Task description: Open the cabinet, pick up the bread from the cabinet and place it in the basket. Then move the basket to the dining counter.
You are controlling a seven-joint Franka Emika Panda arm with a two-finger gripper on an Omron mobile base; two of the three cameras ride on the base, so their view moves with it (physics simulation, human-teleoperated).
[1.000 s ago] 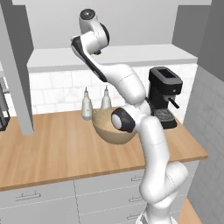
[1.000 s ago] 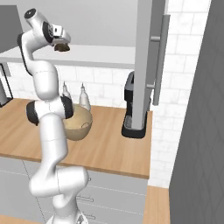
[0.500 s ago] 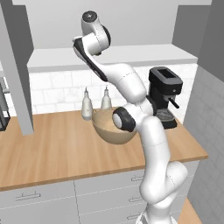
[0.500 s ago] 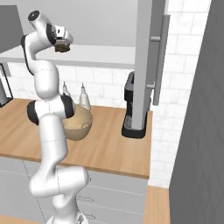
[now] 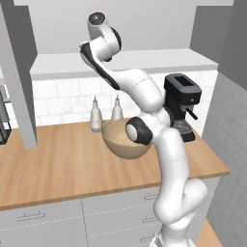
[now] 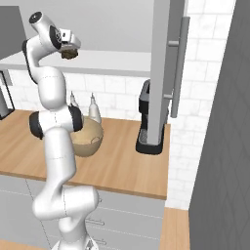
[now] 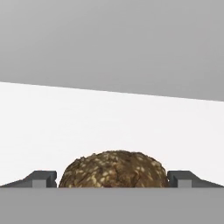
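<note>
Cabinet (image 6: 166, 63) doors stand open on my screens, and I see the white shelf (image 5: 125, 61) running across inside, above the wood counter (image 5: 58, 164). On that counter sits the basket (image 5: 118, 140), tan and round, just in front of two white bottles (image 5: 96, 114) and beside the black coffee machine (image 5: 182, 103); I cannot see into it. My gripper (image 7: 112, 178) is up at shelf level, fingers set wide apart around the bread (image 7: 113, 169), which is lifted just above the shelf.
</note>
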